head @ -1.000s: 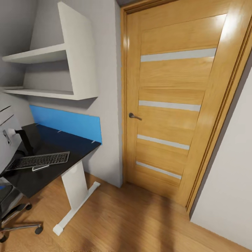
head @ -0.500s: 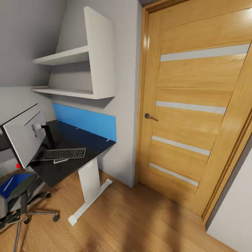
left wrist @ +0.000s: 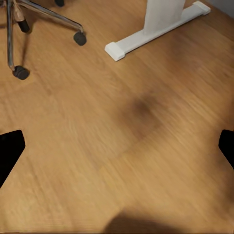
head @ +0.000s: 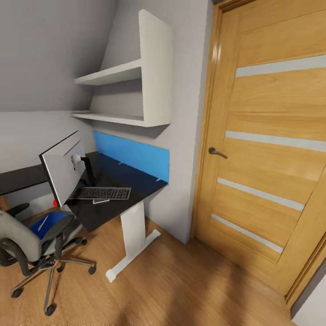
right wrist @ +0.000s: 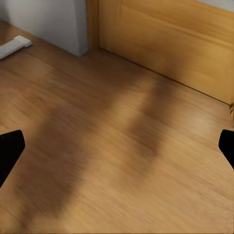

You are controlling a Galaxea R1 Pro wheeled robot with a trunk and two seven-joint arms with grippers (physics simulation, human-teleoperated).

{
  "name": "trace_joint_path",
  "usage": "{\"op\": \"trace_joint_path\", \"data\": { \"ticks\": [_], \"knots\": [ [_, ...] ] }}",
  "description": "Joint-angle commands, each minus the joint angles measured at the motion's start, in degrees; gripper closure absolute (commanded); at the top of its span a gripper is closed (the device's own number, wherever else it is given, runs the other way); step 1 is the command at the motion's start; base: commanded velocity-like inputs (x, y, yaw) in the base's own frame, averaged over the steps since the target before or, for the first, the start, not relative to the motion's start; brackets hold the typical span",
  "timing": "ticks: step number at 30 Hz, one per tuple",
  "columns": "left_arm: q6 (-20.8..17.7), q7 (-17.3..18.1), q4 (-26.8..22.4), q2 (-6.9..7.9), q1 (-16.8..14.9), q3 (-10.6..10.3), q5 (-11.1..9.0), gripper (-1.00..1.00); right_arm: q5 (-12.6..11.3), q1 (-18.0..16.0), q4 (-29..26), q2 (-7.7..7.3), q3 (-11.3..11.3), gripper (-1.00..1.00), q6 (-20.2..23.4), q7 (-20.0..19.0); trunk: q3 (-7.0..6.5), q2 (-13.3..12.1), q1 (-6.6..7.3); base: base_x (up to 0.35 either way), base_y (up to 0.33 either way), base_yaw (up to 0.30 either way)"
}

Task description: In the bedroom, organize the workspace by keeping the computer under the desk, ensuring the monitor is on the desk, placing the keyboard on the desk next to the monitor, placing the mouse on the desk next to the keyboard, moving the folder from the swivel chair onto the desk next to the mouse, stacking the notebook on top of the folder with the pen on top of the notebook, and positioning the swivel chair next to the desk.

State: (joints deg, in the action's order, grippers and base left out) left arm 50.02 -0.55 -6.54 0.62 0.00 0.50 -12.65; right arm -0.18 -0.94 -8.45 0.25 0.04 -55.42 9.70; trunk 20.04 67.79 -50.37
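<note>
In the head view the desk (head: 115, 213) stands at the left, with a glossy black top and a blue back panel. On it the monitor (head: 63, 170) shows its silvery back. The keyboard (head: 102, 193) lies beside it, and a small grey object, likely the mouse (head: 100, 201), sits at the keyboard's near edge. The swivel chair (head: 22, 242) stands at the lower left by the desk corner. On its seat is the blue folder (head: 52, 222), with a thin white pen (head: 43, 222) on top. The computer and notebook are out of view. My left gripper (left wrist: 117, 148) and right gripper (right wrist: 117, 146) hang open over bare floor.
An oak door (head: 271, 149) with a lever handle (head: 216, 152) takes up the right side. White wall shelves (head: 131, 90) hang above the desk. The desk's white leg and foot (head: 131, 244) rest on the wood floor (head: 181, 285). The chair's castors (left wrist: 19, 72) show in the left wrist view.
The head camera has swung left, so door and desk sit further right in the picture. The whole monitor, the chair and the blue folder have come into view.
</note>
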Motion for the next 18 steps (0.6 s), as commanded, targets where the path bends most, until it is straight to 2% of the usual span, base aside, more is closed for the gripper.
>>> {"op": "trace_joint_path", "data": {
  "ticks": [1, 18],
  "knots": [
    [0.1, -0.1, -0.1, 0.0, 0.0, 0.0, 0.0, -1.0, 0.0, 0.0, 0.0, 0.01, 0.0, -1.0, -0.1, 0.1, 0.24, 0.4, -0.23, 0.0, 0.0, 0.281],
    [-0.5, -0.1, -0.1, -0.01, 0.0, 0.0, -0.1, -1.0, 0.0, 0.0, 0.0, -0.08, 0.0, -1.0, -0.2, 0.1, 3.29, 7.3, -3.96, 0.0, 0.0, 0.282]
  ]
}}
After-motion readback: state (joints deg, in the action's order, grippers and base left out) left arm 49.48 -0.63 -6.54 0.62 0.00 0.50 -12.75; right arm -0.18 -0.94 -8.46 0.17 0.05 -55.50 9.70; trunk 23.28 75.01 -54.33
